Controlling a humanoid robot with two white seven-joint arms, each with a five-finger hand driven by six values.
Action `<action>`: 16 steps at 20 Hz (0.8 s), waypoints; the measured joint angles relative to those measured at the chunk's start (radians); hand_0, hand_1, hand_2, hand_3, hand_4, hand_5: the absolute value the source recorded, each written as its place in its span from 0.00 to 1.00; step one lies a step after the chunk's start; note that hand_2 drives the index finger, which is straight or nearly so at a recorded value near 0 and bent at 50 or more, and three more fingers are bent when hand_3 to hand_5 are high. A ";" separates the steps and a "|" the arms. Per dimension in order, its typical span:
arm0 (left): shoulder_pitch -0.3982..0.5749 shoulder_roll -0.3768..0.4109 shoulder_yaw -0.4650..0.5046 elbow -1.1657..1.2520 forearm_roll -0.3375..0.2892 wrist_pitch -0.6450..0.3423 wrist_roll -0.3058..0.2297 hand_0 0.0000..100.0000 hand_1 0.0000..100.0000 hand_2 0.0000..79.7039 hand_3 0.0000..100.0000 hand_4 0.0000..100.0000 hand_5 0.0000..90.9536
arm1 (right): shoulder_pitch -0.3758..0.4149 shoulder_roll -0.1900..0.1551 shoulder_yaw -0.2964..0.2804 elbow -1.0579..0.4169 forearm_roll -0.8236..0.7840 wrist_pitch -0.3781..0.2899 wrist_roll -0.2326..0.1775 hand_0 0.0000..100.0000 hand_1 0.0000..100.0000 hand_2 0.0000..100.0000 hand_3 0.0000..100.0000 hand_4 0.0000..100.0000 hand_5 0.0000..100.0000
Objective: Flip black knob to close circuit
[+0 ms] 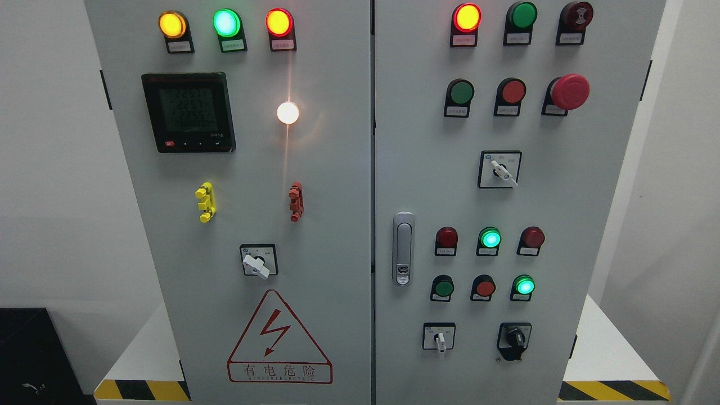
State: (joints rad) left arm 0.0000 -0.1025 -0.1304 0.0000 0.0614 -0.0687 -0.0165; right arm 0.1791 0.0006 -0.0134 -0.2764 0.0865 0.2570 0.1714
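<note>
Neither of my hands is in frame yet, so I can't tell whether they're spread or curled. The black knob (514, 338) sits at the bottom right of the right-hand door, untouched so far, nothing blocking it.

Main risk is grabbing the wrong thing. The white-handled selector (440, 339) is just to its left, and the green lit button (523, 285) is right above, so a sloppy reach could bump either one. Its pointer looks roughly upright, I think, but it's black on black. Further up, well clear, is the red mushroom stop (569, 91). The door latch (403, 248) stands off to the left.
</note>
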 measured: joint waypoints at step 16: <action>0.000 0.000 0.000 0.000 0.000 0.000 0.000 0.12 0.56 0.00 0.00 0.00 0.00 | -0.010 -0.001 0.010 0.003 -0.010 -0.130 0.020 0.00 0.13 0.00 0.00 0.00 0.00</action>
State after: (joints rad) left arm 0.0000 -0.1025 -0.1304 0.0000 0.0613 -0.0687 -0.0165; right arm 0.1696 0.0001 -0.0032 -0.2729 0.0762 0.1275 0.1916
